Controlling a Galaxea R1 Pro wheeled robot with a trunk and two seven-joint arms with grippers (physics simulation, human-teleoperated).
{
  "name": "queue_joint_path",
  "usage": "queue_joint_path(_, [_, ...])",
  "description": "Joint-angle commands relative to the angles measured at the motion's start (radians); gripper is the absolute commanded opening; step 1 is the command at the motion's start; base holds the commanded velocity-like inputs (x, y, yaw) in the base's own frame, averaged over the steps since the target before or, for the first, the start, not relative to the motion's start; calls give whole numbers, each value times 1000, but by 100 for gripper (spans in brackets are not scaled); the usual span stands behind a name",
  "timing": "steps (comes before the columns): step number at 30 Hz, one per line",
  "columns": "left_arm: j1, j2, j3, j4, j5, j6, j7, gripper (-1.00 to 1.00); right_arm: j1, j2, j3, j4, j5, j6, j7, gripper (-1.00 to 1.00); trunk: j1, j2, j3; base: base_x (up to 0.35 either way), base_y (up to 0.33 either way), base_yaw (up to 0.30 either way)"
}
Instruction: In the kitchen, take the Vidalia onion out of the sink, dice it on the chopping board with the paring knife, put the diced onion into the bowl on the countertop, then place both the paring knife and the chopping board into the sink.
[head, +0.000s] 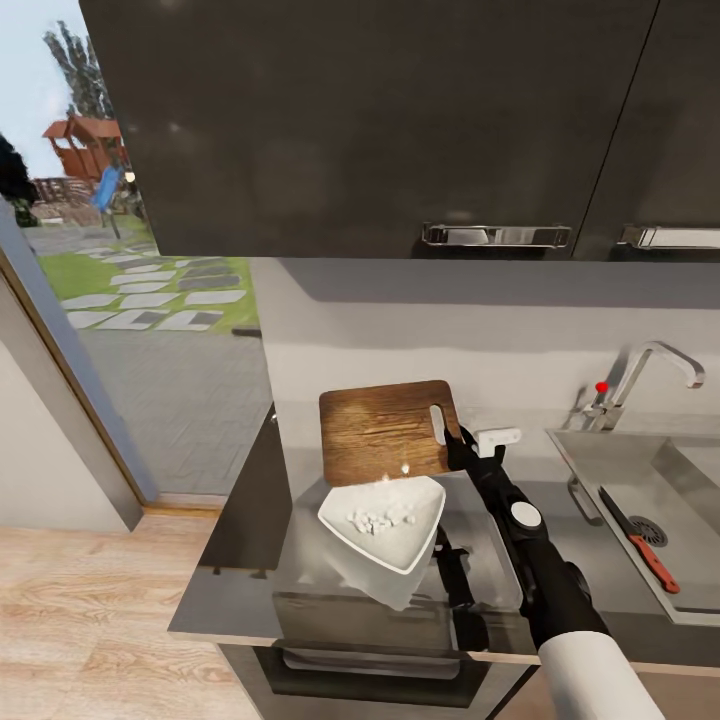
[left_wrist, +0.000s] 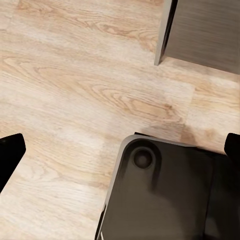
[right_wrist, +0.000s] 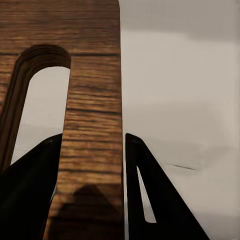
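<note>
Head view: right gripper (head: 463, 447) pinches the board (head: 386, 432) at its handle-slot edge, holding it lifted and tilted over the bowl (head: 385, 535). Board's long axis runs left to right, slot end toward the sink (head: 640, 480). White diced onion (head: 380, 518) lies in the bowl, which sits on the countertop (head: 240, 540). Knife (head: 640, 540) lies in the sink by the drain, red handle toward the robot, blade pointing at the tap (head: 650, 370). Left wrist view: left gripper (left_wrist: 120, 150) fingers spread apart over wood floor (left_wrist: 75, 90).
</note>
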Motion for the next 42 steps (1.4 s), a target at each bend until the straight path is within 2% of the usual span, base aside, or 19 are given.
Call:
queue_joint_path(1, [0, 2, -8, -2, 5, -2, 10, 100, -1, 2, -5, 0, 10, -4, 7, -100, 1, -2, -2, 0, 0, 0])
queue_joint_path(13, [0, 1, -8, -2, 6, -2, 10, 100, -1, 2, -5, 0, 10, -2, 5, -100, 1, -2, -2, 0, 0, 0])
queue_joint_path(16, [0, 1, -8, -2, 6, -2, 10, 100, 0, 9, -5, -8, 10, 12, -1, -100, 1, -2, -2, 0, 0, 0])
queue_joint_path(19, [0, 1, -8, -2, 5, -2, 10, 100, -1, 13, -5, -37, 8, 114, -4, -100, 1, -2, -2, 0, 0, 0])
queue_joint_path(23, [0, 1, -8, -2, 5, -2, 10, 100, -1, 16, -2, -194, 5, 341, -2, -100, 1, -2, -2, 0, 0, 0])
queue_joint_path(26, [0, 1, -8, -2, 5, -2, 10, 100, 0, 16, -2, -283, 4, 470, 1, -100, 1, -2, -2, -111, -39, 0])
queue_joint_path(28, [0, 1, -8, -2, 5, -2, 10, 100, -1, 15, -1, -316, 4, 524, 2, -100, 1, -2, -2, -257, -105, 0])
queue_joint_path(42, [0, 1, -8, 0, 6, -2, 10, 100, -1, 20, 3, -330, 2, 544, 2, -100, 1, -2, -2, -301, -130, -7])
